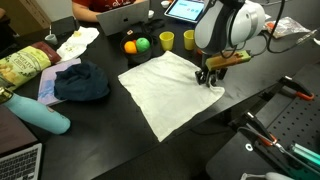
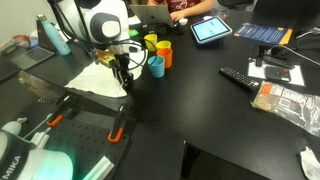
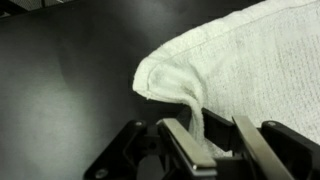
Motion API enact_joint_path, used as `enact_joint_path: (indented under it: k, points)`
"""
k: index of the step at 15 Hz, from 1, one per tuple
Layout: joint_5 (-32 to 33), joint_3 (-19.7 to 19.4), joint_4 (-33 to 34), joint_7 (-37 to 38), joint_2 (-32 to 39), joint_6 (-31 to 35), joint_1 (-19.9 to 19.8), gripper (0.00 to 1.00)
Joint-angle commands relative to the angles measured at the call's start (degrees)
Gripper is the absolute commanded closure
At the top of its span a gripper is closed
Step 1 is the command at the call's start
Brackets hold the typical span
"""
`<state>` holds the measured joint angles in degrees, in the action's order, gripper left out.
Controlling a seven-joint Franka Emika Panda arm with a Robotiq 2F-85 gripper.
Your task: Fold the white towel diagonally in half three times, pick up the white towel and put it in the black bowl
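Note:
The white towel [image 1: 170, 90] lies spread flat on the black table; it also shows in an exterior view [image 2: 100, 80]. My gripper [image 1: 210, 78] is at the towel's corner by the table edge, also seen in an exterior view [image 2: 125, 75]. In the wrist view the fingers [image 3: 205, 140] are shut on that corner, and the towel [image 3: 250, 60] is pulled up into a peak between them. A dark blue rounded thing [image 1: 80, 82] sits left of the towel; it is a cloth, not the bowl.
An orange ball [image 1: 130, 46], a green ball [image 1: 143, 43] and a yellow cup [image 1: 165, 40] stand behind the towel. A teal bottle [image 1: 40, 115] lies at the left. Blue [image 2: 157, 66] and orange [image 2: 165, 52] cups stand near the gripper. A remote [image 2: 240, 77] lies further off.

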<state>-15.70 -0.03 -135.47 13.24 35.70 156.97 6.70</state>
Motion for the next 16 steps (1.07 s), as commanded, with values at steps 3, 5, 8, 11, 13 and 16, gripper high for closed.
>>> enact_joint_path:
  k: [3, 5, 8, 11, 13, 16]
  points:
    - [7.7, -10.1, -0.7, 12.4, -1.5, -5.6, 6.4, 0.97]
    - [11.9, -14.8, -1.5, 17.5, -4.0, -8.5, 9.1, 0.97]
    - [16.3, -14.1, -2.2, 14.5, -10.8, -12.1, 8.4, 0.97]
    - [23.0, -12.1, -0.6, 14.1, -17.4, -15.3, 9.7, 0.97]
    - [27.8, -9.6, 3.5, 15.1, -19.1, -18.8, 10.7, 0.97]
    - [27.0, -2.6, 12.6, 10.0, -15.5, -23.2, 9.2, 0.97]
